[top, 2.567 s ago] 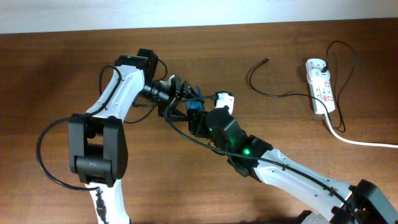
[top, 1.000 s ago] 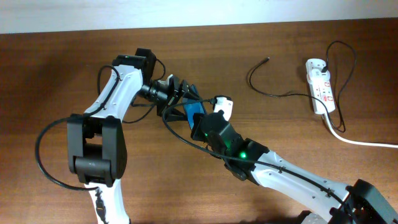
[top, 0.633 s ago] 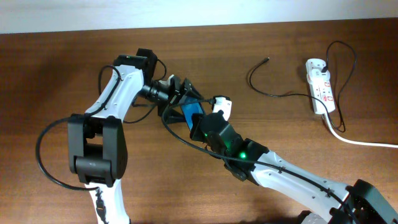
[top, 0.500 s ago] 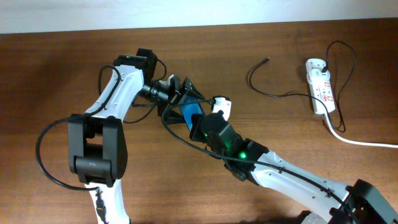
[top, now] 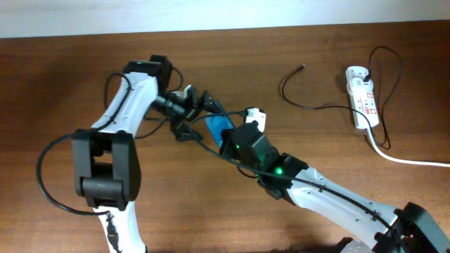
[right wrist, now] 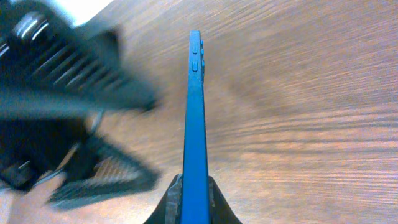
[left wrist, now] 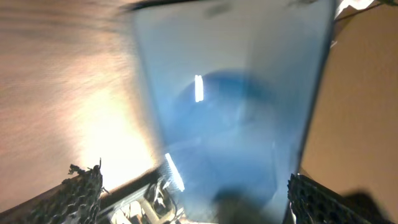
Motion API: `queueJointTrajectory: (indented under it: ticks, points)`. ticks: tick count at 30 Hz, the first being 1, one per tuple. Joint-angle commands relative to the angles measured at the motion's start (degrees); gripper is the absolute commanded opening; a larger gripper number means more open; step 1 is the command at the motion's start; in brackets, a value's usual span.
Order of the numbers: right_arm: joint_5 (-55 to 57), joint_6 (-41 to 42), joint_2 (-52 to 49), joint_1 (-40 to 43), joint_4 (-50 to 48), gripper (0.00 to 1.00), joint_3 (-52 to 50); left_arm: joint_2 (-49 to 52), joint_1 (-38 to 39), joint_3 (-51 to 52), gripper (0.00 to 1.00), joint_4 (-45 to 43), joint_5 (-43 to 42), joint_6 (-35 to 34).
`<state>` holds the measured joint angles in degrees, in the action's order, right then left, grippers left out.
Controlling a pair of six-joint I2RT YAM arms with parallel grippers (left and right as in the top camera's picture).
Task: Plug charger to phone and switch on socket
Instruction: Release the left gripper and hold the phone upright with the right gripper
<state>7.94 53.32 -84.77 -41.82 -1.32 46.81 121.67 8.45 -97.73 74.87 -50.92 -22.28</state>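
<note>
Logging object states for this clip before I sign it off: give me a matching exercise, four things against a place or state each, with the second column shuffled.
1. slim blue-screened smartphone
2. thin black charger cable
3. white elongated power strip
4. right gripper

A. lies loose, tip plugged into nothing
B. shut on a thin blue edge
C. pinched mid-scene, between the two arms
D. far right in the overhead view

Pairs: 1-C, 2-A, 3-D, 4-B

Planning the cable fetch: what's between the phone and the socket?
Overhead view: just bare table and the loose black loop of the charger lie between the phone and the socket.
</note>
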Motion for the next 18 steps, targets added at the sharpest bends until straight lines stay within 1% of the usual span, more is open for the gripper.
queueJointTrajectory:
  ticks: [1, 3, 6, 11, 14, 17, 18]
  points:
    - [2.84, -0.33, 3.39, 2.62, 0.37, 0.06, 0.70, -3.45, -4.94, -1.11, 0.99, 1.07, 1.07, 8.90]
    - [2.84, -0.33, 3.76, 2.99, 0.70, 0.04, 0.70, -7.50, -6.27, -1.11, 0.99, 1.07, 3.52, 9.84]
    - [2.84, -0.55, 6.03, 3.17, 0.72, 0.04, 0.70, -17.33, -6.75, -1.11, 1.00, 1.18, 11.63, 10.43]
    - [3.04, -0.52, 11.65, 5.09, 7.89, 0.04, 0.70, -34.10, -6.75, -1.11, 0.99, 3.17, 24.87, 10.43]
    - [3.06, -0.52, 16.11, 6.93, 9.92, 0.04, 0.68, -46.90, -6.75, -1.09, 1.00, 5.46, 33.88, 10.40]
    - [3.06, -0.52, 18.36, 8.24, 10.38, 0.04, 0.68, -58.97, -6.75, -0.76, 1.00, 5.38, 35.98, 10.40]
    - [2.99, -0.52, 18.71, 8.52, 10.40, 0.04, 0.68, -63.60, -6.75, -0.76, 1.00, 5.38, 39.21, 10.36]
